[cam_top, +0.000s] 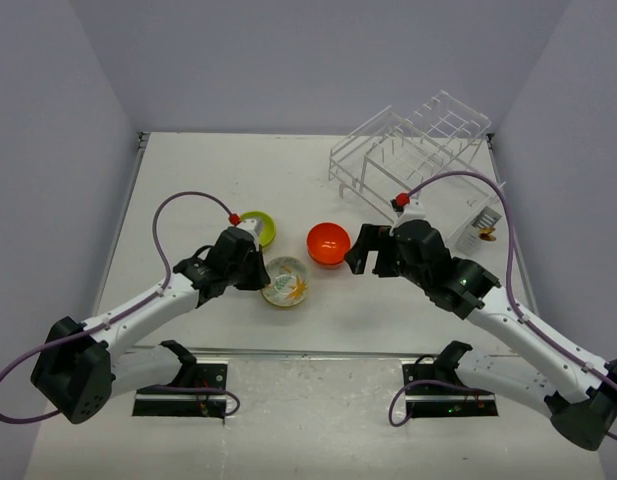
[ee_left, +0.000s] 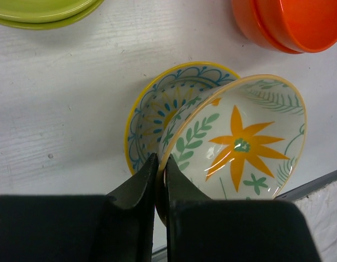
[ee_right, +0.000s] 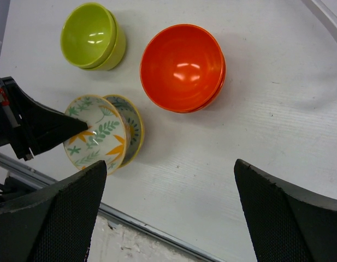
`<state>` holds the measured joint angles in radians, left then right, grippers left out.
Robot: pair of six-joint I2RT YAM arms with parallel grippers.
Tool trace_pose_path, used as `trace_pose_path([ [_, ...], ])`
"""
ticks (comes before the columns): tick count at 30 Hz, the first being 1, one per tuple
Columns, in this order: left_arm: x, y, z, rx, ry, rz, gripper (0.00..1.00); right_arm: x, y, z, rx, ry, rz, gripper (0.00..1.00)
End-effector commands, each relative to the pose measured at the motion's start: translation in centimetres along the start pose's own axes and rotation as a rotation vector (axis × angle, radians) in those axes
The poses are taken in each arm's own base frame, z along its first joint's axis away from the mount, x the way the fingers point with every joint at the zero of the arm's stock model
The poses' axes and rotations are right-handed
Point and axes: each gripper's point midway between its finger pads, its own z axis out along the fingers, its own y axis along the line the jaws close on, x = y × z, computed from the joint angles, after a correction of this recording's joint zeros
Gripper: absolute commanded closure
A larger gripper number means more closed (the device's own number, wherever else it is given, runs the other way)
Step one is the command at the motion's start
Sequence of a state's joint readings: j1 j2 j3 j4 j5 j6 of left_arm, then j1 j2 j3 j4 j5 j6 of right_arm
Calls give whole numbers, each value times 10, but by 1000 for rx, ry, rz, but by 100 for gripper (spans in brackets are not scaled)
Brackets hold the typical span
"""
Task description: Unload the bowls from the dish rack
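White tabletop (cam_top: pixel 188 180) under everything, both arms reaching out over it. The biggest thing on it is the white wire dish rack (cam_top: pixel 418 150), and it sits well beyond the right claw (cam_top: pixel 366 255), farther back and off to that claw's right, clear of it.

Right claw now: fingers spread wide apart, hanging over bare table and gripping nothing. Just ahead of it and a touch to its left is the glossy orange-red round bowl (ee_right: pixel 182 65). A double rim shows there, so it looks like two nested together. It is near the claw but not touching.

Over to the left claw (ee_left: pixel 159 164). Its fingers are pinched together on the near rim of the cream bowl with the orange flower and green leaves inside (ee_left: pixel 239 142), one finger inside the rim and one outside. That bowl is tilted, with its inside facing up and away from the claw. It leans into a second cream bowl with a yellow rim and blue scallop pattern (ee_left: pixel 157 103), which lies directly in front of the fingertips, and the two overlap. I cannot tell whether the held bowl's foot touches the table.

Farther out from the left claw, ahead and to its left, is the plain yellow-green round bowl (ee_left: pixel 42 11). That one also seems to be a nested pair, and it sits apart from the patterned ones. The orange-red one is ahead of this claw and to its right.
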<state>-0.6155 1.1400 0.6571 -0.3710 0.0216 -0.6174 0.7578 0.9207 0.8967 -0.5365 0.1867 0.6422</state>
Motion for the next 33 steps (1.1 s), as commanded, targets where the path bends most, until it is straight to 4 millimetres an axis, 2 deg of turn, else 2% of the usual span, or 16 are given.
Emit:
trace_pose_path([
  [1,-16,-10,-6,43,-67,2,91,-4,5,-2,-42,-28,-3,1],
  [2,-14,-9,-4,36,-60,3,87,-5,6,-3,-47,-30,-2,1],
  [5,-17,-10,-6,38,-77,-2,57,-6,8,-5,-57,-34,-7,1],
  [8,-27,-14,-12,51,-109,4,36,-8,7,-7,-52,-39,-11,1],
  [10,-37,-18,-21,49,-128,9,29,-8,6,-8,-48,-44,-9,1],
  [14,-66,-18,-59,11,-247,4,16,-11,-3,-12,-8,-62,-7,1],
  [15,-74,-9,-71,-44,-284,-2,13,-15,-9,-14,26,-82,-7,1],
  [16,-82,-6,-86,-60,-333,-8,0,-19,-13,-17,47,-99,-8,1],
  [17,-80,4,-95,-106,-337,-3,0,-21,-20,-23,79,-115,-6,1],
  [19,-99,19,-124,-195,-449,-17,0,-41,-35,-37,165,-199,6,1],
  [21,-101,38,-142,-298,-484,-37,0,-57,-47,-63,225,-262,12,1],
  [22,-111,50,-162,-366,-558,-64,0,-67,-60,-75,293,-312,3,1],
  [23,-109,59,-172,-409,-570,-78,0,-72,-68,-92,326,-333,-1,1],
  [28,-114,98,-232,-577,-777,-158,0,-86,-97,-139,411,-440,-97,1],
  [31,-111,108,-253,-583,-864,-198,0,-88,-101,-162,377,-500,-70,1],
  [33,-109,106,-251,-547,-871,-170,0,-83,-102,-166,343,-509,-56,1],
])
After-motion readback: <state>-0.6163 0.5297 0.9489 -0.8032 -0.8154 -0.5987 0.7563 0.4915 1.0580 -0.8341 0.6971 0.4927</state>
